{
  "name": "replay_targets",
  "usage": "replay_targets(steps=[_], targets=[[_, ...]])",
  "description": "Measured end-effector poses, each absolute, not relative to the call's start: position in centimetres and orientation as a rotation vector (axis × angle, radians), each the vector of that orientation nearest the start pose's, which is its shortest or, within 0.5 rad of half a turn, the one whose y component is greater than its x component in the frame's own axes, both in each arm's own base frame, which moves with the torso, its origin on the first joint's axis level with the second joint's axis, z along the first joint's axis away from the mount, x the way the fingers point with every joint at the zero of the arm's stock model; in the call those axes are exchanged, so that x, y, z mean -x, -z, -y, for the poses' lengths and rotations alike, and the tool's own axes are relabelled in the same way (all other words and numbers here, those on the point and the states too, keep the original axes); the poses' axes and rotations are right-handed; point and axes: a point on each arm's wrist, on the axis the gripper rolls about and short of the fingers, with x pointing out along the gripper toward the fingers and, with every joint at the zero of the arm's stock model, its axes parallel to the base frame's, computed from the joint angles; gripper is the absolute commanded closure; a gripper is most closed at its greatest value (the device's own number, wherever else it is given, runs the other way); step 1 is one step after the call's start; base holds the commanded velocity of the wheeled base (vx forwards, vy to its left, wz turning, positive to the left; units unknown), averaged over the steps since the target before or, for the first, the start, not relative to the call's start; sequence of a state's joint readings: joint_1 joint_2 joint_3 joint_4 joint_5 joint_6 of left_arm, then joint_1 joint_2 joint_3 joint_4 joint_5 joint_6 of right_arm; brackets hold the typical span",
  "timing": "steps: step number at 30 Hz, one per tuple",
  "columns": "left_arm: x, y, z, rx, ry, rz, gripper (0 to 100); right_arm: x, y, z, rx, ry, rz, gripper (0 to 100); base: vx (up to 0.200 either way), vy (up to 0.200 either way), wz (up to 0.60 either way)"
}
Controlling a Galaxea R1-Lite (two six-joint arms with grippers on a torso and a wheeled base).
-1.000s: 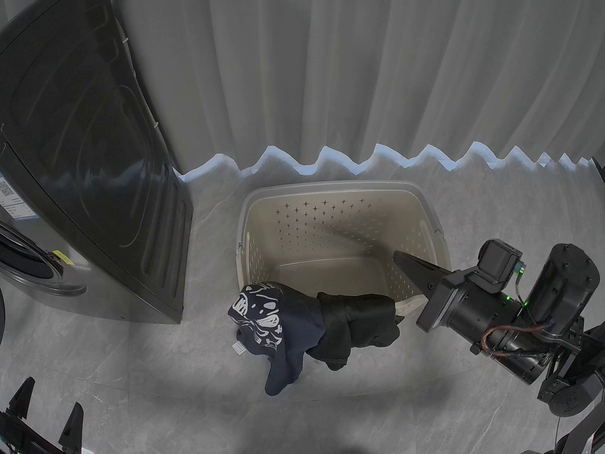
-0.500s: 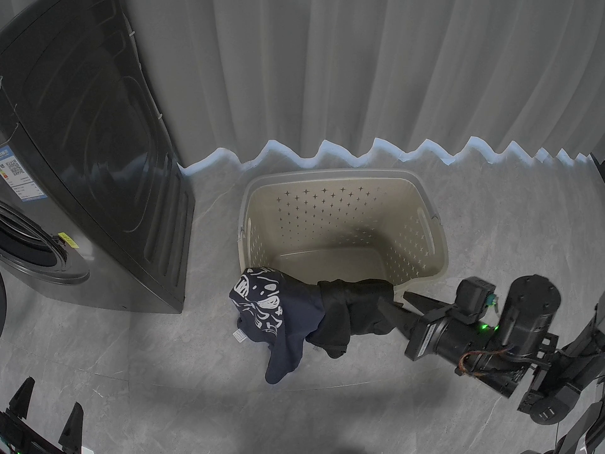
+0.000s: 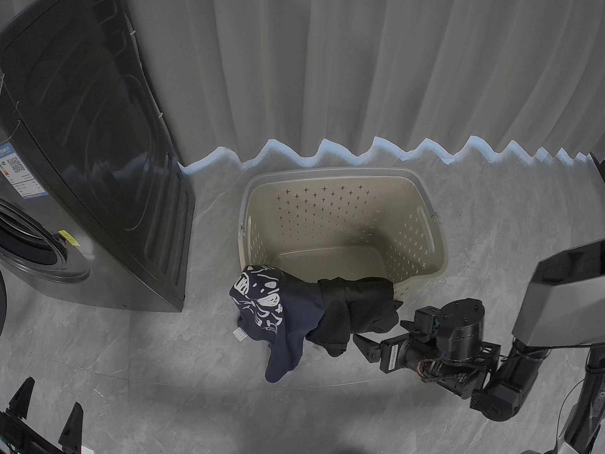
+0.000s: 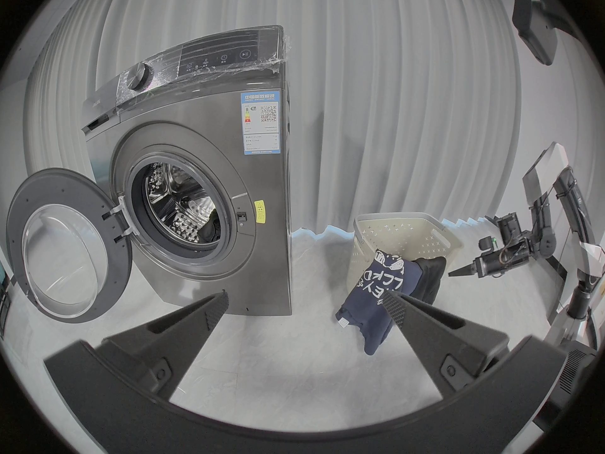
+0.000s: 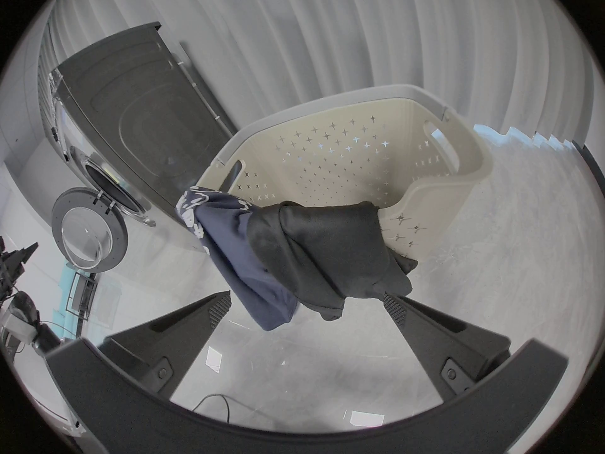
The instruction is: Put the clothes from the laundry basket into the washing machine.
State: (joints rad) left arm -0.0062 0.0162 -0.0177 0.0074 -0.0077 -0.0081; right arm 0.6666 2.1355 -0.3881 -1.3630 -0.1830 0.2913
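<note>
Right end effector [image 3: 378, 335] beside draped clothes [image 3: 350, 307]

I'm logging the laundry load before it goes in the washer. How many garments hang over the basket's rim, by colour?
navy garment: 1
black garment: 1
Total: 2

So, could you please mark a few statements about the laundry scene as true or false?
1. The washing machine door is open. True.
2. The right tool is shut on the black garment. False: its fingers stand apart, close by that garment's hanging edge.
3. The navy garment hangs over the near rim of the laundry basket. True.
4. The laundry basket lies tipped on its side. False: it stands upright on the floor.
</note>
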Motion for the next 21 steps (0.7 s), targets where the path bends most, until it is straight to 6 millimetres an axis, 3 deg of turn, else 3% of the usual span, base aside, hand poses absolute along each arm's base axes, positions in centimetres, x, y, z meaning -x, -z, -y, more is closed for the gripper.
replay_targets(steps=[12, 21], targets=[[2.3, -8.0, 0.0, 0.011, 0.013, -0.006, 0, -28.6, -0.4, -20.3, -0.145, -0.394, -0.376, 0, 0.000, 0.000, 0.00], [2.3, -8.0, 0.0, 0.011, 0.012, -0.006, 0, -31.0, 0.6, -21.2, -0.163, -0.381, -0.339, 0, 0.000, 0.000, 0.00]])
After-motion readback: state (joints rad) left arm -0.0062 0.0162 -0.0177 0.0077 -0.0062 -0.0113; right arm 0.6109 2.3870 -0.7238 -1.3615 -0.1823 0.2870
